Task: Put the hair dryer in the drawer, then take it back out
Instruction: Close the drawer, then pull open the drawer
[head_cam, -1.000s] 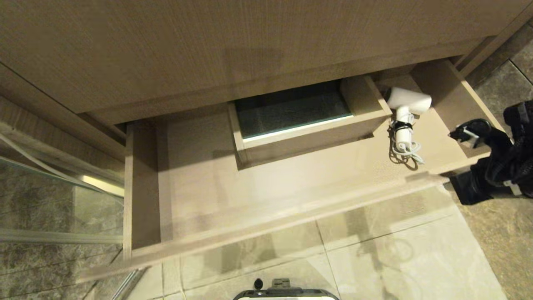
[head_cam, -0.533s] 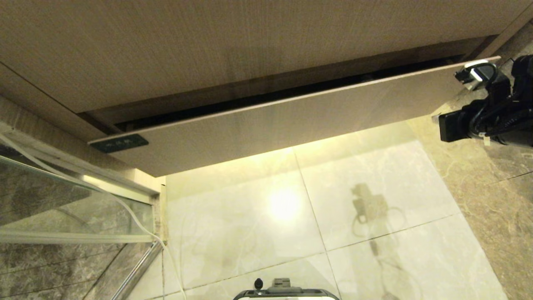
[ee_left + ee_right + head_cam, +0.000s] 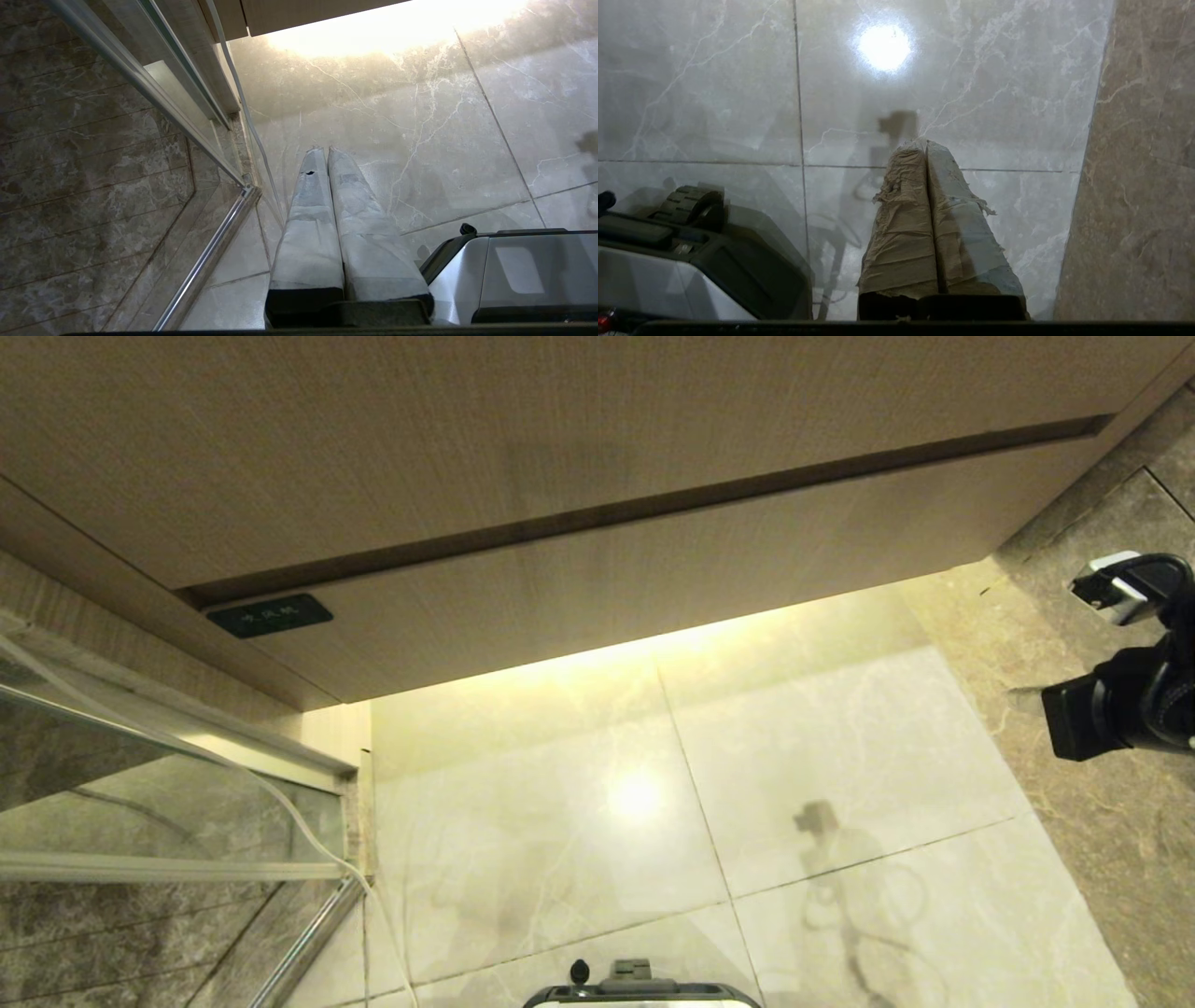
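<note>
The drawer (image 3: 653, 579) is pushed fully in, and its flat light-wood front lies flush under the taller wood panel (image 3: 467, 429). The hair dryer is hidden. My right arm (image 3: 1130, 700) hangs at the right edge of the head view, away from the drawer's right end. In the right wrist view the right gripper (image 3: 924, 142) is shut with nothing in it, its taped fingers (image 3: 906, 224) together above the floor tiles. In its own wrist view, the left gripper (image 3: 322, 149) stays parked low beside my base, shut and empty.
A small dark green label (image 3: 269, 614) sits on the drawer front's left end. A glass partition with a metal rail (image 3: 140, 784) stands at the left. Glossy pale floor tiles (image 3: 794, 756) spread below the cabinet, darker stone (image 3: 1102, 859) at the right. My base (image 3: 639, 994) shows at the bottom.
The drawer was open with the hair dryer lying in its right part; it slid shut, hiding the dryer. My right arm followed the front in, then drew back down and right.
</note>
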Controlling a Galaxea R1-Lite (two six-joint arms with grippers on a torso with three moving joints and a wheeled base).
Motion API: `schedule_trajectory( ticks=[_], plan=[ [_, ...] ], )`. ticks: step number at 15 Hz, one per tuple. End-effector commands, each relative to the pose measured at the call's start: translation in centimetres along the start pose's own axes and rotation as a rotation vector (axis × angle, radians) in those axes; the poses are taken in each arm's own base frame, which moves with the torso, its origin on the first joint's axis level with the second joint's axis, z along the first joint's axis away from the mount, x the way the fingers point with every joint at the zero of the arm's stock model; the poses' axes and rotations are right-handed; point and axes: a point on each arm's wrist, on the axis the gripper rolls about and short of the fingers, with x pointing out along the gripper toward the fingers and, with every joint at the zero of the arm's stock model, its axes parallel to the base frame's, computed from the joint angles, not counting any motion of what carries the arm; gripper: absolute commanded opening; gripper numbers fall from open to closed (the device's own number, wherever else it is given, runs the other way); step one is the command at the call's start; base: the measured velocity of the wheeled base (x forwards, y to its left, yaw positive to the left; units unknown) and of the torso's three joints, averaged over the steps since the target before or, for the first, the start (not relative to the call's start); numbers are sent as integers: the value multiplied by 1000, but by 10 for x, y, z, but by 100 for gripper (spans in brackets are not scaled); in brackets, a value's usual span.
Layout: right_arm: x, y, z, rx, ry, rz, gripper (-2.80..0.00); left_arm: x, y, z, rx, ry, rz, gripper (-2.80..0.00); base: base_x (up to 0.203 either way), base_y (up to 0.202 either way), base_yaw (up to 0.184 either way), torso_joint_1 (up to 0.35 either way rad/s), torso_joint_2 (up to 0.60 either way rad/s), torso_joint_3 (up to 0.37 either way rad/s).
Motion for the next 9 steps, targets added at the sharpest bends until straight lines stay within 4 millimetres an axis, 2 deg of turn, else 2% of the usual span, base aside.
schedule_trajectory(
  ticks=[1, 4, 6, 9],
  plan=[
    [-35, 6, -10, -5, -58, 1, -280, 0, 0, 0, 0, 0, 0, -280, 0, 0, 0, 0, 0, 0],
    [-71, 15, -29, -5, -121, -2, -280, 0, 0, 0, 0, 1, 0, -280, 0, 0, 0, 0, 0, 0],
    [-99, 23, -50, -1, -177, -1, -280, 0, 0, 0, 0, 1, 0, -280, 0, 0, 0, 0, 0, 0],
    [-144, 43, -112, -1, -309, 5, -280, 0, 0, 0, 0, 1, 0, -280, 0, 0, 0, 0, 0, 0]
  ],
)
